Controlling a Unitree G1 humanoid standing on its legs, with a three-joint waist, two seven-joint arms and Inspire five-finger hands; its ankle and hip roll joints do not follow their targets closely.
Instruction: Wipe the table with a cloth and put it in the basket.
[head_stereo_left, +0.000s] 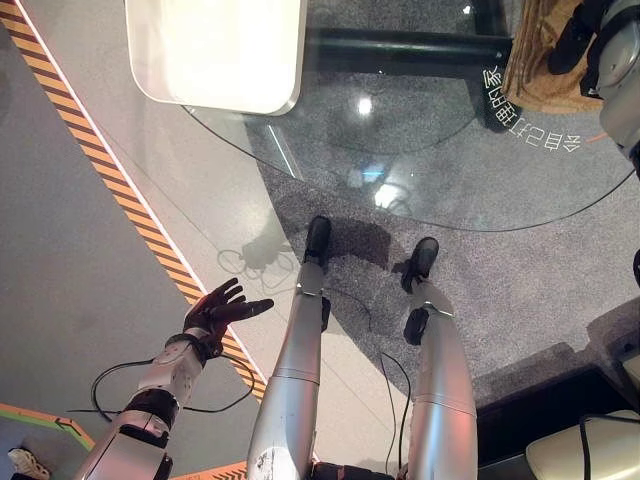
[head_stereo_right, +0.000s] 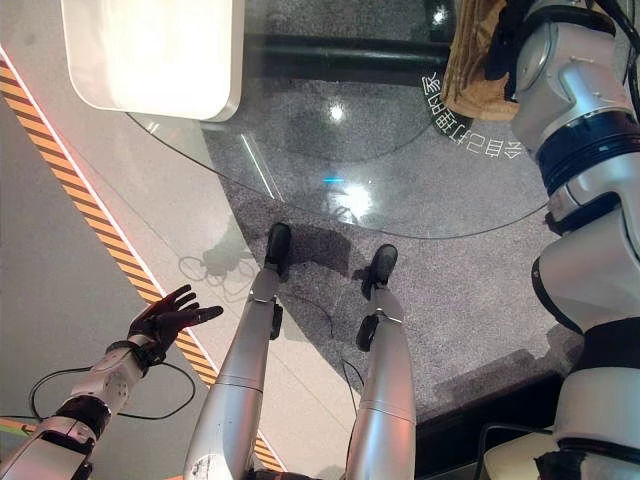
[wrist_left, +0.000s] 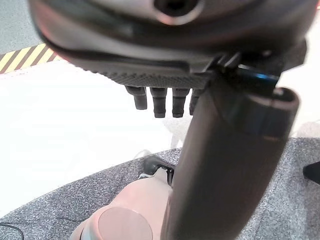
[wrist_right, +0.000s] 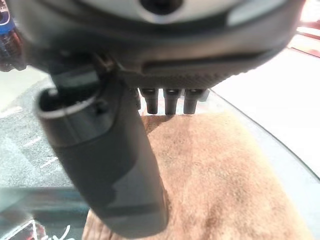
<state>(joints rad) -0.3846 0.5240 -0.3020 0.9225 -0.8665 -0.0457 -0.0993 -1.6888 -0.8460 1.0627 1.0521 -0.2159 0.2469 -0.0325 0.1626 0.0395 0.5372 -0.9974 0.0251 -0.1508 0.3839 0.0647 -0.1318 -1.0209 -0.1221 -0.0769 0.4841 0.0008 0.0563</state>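
One cloth (head_stereo_left: 545, 60) (tan, rumpled) lies on the far right part of one round glass table (head_stereo_left: 420, 170), close to the rim. One white tray-like slab (head_stereo_left: 215, 50) sits at the table's far left edge; whether it holds anything cannot be told.

The right hand (wrist_right: 115, 165) is above the cloth, fingers (wrist_right: 170, 100) straight and pointing down toward it, thumb stretched out; whether the fingertips touch the fabric cannot be told, and nothing is gripped. In the eye views the hand is largely hidden behind its own arm, over the cloth.

The left hand (head_stereo_left: 222, 310) hangs low at the robot's left side, well away from the table, above a striped floor line (head_stereo_left: 110, 180), fingers spread and relaxed, holding nothing.
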